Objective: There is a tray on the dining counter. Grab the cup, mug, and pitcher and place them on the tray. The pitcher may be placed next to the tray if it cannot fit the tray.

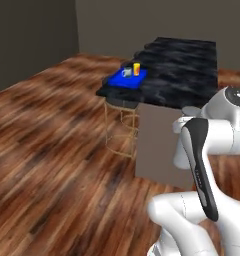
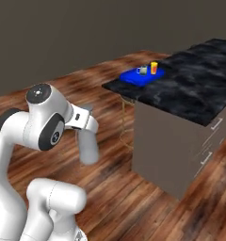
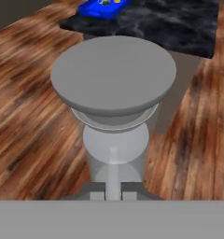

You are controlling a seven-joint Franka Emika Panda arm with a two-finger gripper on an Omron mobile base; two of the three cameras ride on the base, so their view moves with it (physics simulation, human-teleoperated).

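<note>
Pitcher (image 3: 114,93) carried toward the counter (image 1: 182,70)
Claw (image 3: 113,190) pinches its narrow upper part; cup (image 1: 136,68) and mug (image 1: 126,72) sit on the tray (image 1: 123,80).

Black, white-veined marble dining counter (image 1: 182,70) carries a bright blue tray (image 1: 123,80). On the tray stand a yellow cup (image 1: 136,68) and a white mug (image 1: 126,72). Plain grey pitcher (image 3: 114,93). Below the counter, streaked reddish-brown wood floor (image 1: 47,150).

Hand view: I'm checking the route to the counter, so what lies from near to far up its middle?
Gripper shut on the plain grey pitcher → black marble dining counter → flat bright blue tray at the far end.
</note>
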